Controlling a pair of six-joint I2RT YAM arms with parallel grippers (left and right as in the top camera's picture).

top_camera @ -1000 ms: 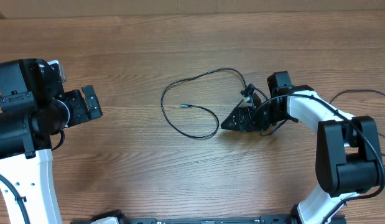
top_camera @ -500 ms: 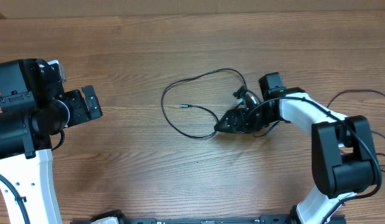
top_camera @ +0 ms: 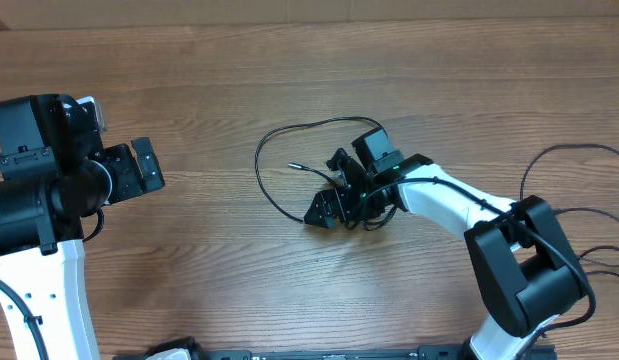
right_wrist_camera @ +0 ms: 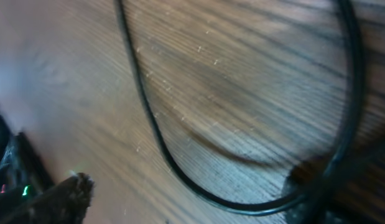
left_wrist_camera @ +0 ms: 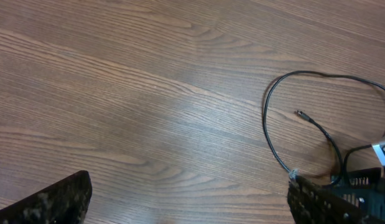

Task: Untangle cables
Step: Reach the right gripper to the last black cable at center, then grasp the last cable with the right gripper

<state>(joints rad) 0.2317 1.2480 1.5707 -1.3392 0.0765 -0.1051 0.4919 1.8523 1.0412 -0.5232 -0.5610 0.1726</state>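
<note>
A thin black cable [top_camera: 261,180] lies in a loop on the wooden table, its small plug end [top_camera: 292,167] free inside the loop. Its right part is bunched under my right wrist. My right gripper [top_camera: 323,212] is low over the table at the loop's right side. In the right wrist view the cable [right_wrist_camera: 148,118] curves between the spread fingers [right_wrist_camera: 192,208], so the gripper is open. My left gripper [top_camera: 141,168] is open and empty far to the left; its view shows the loop [left_wrist_camera: 267,124] and the plug [left_wrist_camera: 299,113] at the right.
The right arm's own thicker black cables [top_camera: 564,152] trail off the table's right side. The table's far edge [top_camera: 309,22] runs along the top. The left arm's base [top_camera: 213,355] stands at the left.
My right arm has swept left across the table, pushing the bunched cable part with it. The loop has narrowed and shifted slightly left. The left arm has not moved.
</note>
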